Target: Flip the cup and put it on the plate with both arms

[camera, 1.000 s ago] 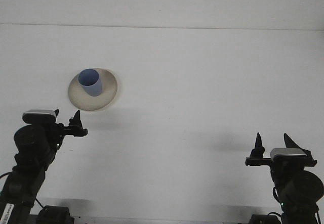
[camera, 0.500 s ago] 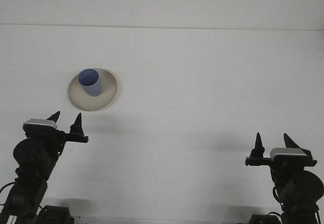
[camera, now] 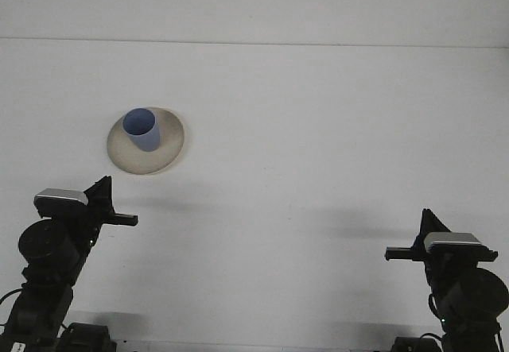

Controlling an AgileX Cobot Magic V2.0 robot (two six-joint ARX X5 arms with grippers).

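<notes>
White worktop (camera: 318,129) all around, plain and matte, meeting a pale wall along a straight line at the far edge. On the left part, a round beige ceramic plate (camera: 167,155), and standing on it, mouth up, a small blue plastic cup (camera: 143,129), a little toward the plate's far-left side. Nearer to the camera, low at the left edge, the black left gripper (camera: 102,189), well apart from the plate and touching nothing; jaws pressed together into a single point, holding nothing. Low at the right edge, the black right gripper (camera: 429,218), far from cup and plate, jaws also brought together to one tip and empty. Judged from this layout, task practically finished: cup upright and resting on the plate, no arm in contact with it. Probably nothing left except parking both arms at the near side. No sign of the cup tilting or sitting over the rim.
</notes>
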